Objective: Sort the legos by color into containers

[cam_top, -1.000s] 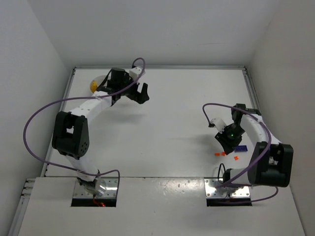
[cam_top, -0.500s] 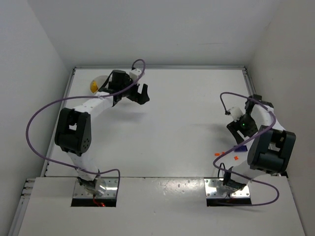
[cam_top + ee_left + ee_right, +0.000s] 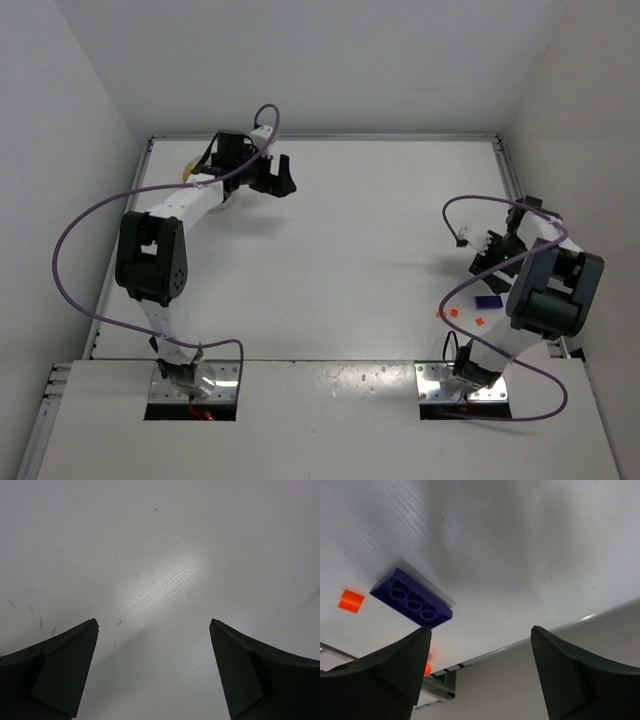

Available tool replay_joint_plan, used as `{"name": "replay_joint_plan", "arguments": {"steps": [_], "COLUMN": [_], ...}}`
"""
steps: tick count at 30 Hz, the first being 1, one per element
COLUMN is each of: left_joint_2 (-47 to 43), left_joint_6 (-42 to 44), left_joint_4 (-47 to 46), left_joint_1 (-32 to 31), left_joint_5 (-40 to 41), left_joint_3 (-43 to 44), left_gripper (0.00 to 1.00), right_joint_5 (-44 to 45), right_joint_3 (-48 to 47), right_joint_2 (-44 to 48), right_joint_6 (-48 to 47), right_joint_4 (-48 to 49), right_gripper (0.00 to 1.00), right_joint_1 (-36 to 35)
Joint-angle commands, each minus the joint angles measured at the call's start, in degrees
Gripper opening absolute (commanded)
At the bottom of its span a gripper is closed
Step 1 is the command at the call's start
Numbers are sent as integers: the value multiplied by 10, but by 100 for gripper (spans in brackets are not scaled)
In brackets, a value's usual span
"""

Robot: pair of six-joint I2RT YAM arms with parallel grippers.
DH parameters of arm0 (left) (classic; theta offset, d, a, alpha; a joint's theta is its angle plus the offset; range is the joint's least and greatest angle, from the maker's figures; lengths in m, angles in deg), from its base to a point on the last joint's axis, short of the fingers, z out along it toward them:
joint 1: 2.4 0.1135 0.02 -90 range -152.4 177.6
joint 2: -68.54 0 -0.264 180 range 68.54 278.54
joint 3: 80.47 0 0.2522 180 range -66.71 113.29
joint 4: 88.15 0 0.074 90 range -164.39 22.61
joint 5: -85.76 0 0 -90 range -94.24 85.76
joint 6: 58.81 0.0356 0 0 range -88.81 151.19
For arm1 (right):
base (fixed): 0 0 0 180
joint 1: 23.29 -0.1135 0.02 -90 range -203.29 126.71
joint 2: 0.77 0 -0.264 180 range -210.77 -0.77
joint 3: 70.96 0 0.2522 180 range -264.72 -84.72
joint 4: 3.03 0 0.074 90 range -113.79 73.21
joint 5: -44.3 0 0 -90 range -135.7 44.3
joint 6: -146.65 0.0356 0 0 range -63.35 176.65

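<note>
A blue lego [image 3: 487, 301] lies on the white table at the near right, with small orange legos [image 3: 453, 313] just left of it. In the right wrist view the blue lego [image 3: 412, 600] lies studs-down beside an orange lego [image 3: 351, 601]. A blurred orange piece [image 3: 426, 669] shows behind the left fingertip of my right gripper. My right gripper [image 3: 488, 262] [image 3: 481, 628] is open and empty, a little behind the blue lego. My left gripper [image 3: 282, 176] [image 3: 153, 621] is open and empty over bare table at the back left. The white dish is mostly hidden by the left arm; a yellow piece [image 3: 186, 168] shows there.
White walls close the table at the back and both sides. A raised rail [image 3: 508, 180] runs along the right edge, close to my right arm. The table's near edge and metal frame [image 3: 530, 640] show in the right wrist view.
My right arm has swung right and back, away from the orange legos, uncovering the blue lego. My left arm has shifted toward the back left, covering the dish.
</note>
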Motion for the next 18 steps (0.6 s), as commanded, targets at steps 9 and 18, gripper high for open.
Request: {"name": "replay_joint_plan", "arguments": {"steps": [9,18], "left_joint_2": [-26,-37], "left_joint_6": [-18,-26], "left_joint_4": [52,64], "left_joint_1": [12,7], "left_joint_5": [5,37], "left_joint_3": [59,66], "left_gripper": [100,100], "right_joint_5": [-46,-39], "right_joint_3": [50,107], "right_joint_2": [-5,15], "right_joint_6": [-177,-184], "right_joint_4": [5,79], "right_gripper": [87,87], "right_joint_1": [10,3]}}
